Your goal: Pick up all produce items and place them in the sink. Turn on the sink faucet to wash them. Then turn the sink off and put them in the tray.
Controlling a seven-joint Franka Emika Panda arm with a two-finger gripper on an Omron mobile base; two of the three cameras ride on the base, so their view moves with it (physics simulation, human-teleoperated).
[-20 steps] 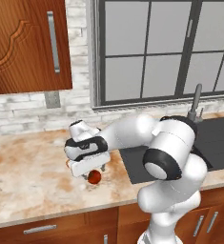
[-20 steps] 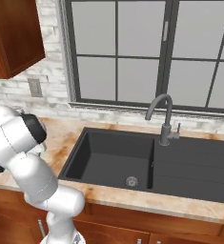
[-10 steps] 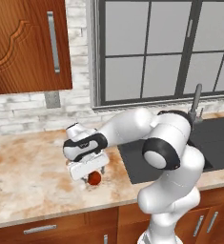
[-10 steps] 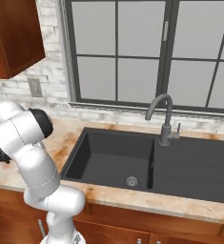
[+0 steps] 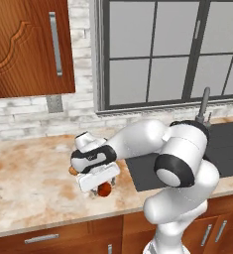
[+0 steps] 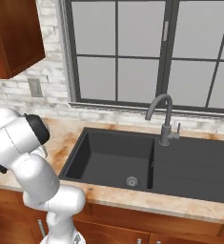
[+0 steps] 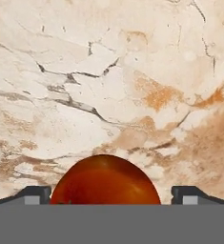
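Two produce items show in the left base view: a small orange-tan ball (image 5: pixel 72 170) peeking out just left of the hand, and one red tomato (image 5: pixel 105 189) directly beneath the gripper (image 5: pixel 99 187). In the hand view the tomato (image 7: pixel 105 180) sits between the two spread fingertips (image 7: pixel 32 195) over the marble counter (image 7: pixel 108 71). One sink (image 6: pixel 147 159) and one faucet (image 6: pixel 163 119) lie well to the right. Since half a second ago the hand and the tomato have shifted together to the right and toward the front.
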